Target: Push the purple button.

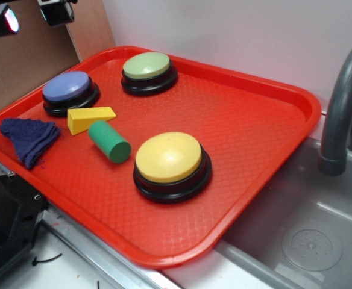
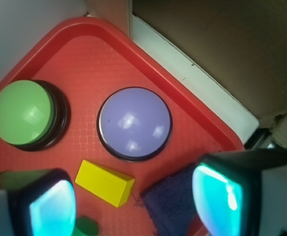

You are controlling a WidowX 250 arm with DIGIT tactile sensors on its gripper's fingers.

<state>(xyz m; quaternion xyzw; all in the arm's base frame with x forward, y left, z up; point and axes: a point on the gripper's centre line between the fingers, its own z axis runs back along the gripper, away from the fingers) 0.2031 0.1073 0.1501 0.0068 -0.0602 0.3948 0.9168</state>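
Spreading wide apart, the teal-padded fingers [image 2: 52, 209] of the black gripper [image 2: 133, 206] are seen held open with nothing between them. Red textured plastic tray [image 2: 84, 54] is seen ahead. The periwinkle dome-shaped purple button [image 2: 134, 123] is found just ahead of the gap, untouched, near the raised tray rim, with a yellow wedge block [image 2: 105, 182] lying between.

readable text: none | labels, brands, numbers, signs: none legible in either view | purple button [image 2: 134, 123]: plain dome, no marking | red tray [image 1: 254, 156]: textured surface only, no print
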